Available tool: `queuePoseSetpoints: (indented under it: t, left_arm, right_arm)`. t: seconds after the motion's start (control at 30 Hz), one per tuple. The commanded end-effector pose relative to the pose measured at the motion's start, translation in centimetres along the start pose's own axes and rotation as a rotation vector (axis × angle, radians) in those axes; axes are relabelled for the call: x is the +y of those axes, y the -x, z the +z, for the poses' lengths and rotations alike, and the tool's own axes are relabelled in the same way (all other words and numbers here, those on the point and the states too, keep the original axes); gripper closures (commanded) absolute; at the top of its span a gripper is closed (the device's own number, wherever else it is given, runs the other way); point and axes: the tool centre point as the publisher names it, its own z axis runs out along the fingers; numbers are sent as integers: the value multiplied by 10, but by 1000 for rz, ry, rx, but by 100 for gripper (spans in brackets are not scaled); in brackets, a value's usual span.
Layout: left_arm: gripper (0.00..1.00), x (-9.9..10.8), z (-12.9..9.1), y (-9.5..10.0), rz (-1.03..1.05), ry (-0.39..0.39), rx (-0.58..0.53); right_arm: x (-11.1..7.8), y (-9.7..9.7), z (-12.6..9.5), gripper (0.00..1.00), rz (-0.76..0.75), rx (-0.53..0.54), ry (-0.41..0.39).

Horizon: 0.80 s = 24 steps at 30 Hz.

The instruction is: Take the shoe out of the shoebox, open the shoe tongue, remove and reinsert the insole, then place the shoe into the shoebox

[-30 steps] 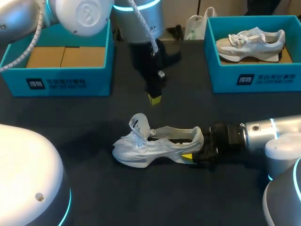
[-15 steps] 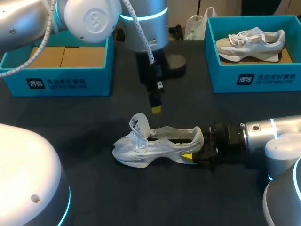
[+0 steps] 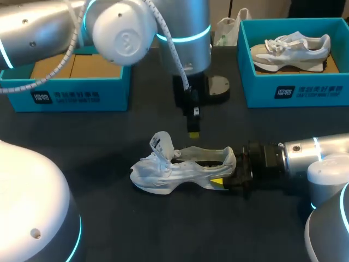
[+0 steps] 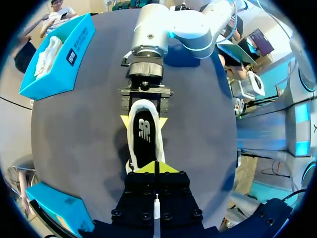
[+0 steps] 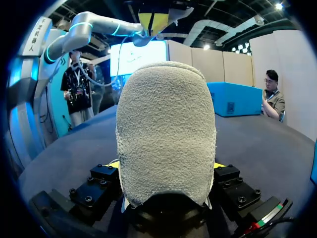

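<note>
Overhead first: a white shoe [image 3: 182, 169] lies on its sole near the middle of the dark desk [image 3: 125, 229], toe toward the left edge, heel toward the right edge. My right gripper [image 3: 221, 183] is clamped on the heel from both sides. The tongue [image 3: 162, 144] stands pulled up. My left gripper [image 3: 193, 132] hangs just above the shoe's opening. Over the last second it has travelled from nearer the far edge toward the shoe, while the shoe and right arm have not shifted. An open shoebox [image 3: 82, 95] sits at the far left corner. At the far right corner another box [image 3: 294, 90] holds a second shoe [image 3: 292, 52].

Next, the left wrist camera looks straight down. Its yellow tips [image 4: 155, 167] are pressed together and carry nothing. Just ahead of them is the shoe [image 4: 143, 148], with the dark insole [image 4: 143, 131] seemingly seated inside. The right gripper [image 4: 143, 120] pinches the heel.

Finally, the right wrist camera is filled by the fuzzy heel [image 5: 166, 134] held between its own fingers. The left gripper [image 5: 153, 22] shows above it.

I judge that the insole removal is about to begin. The left fingers would have to part before they can pinch the insole. They do not touch the shoe yet.
</note>
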Motion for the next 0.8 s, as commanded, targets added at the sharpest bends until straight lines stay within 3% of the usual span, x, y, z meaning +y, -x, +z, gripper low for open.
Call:
queuePoseSetpoints:
  t: [0.03, 0.2, 0.57, 0.8]
  left_arm:
    - [100, 7, 3, 1, -1, -18, 1]
    - [100, 7, 3, 1, -1, -18, 1]
    - [100, -4, 55, 12, 82, -38, 0]
    - [100, -3, 57, 13, 115, -26, 7]
  right_arm:
    - [1, -1, 2, 100, 1, 1, -8]
    - [1, -1, 2, 100, 1, 1, -8]
    - [1, -1, 2, 100, 1, 1, -8]
    - [1, -1, 2, 100, 1, 1, -8]
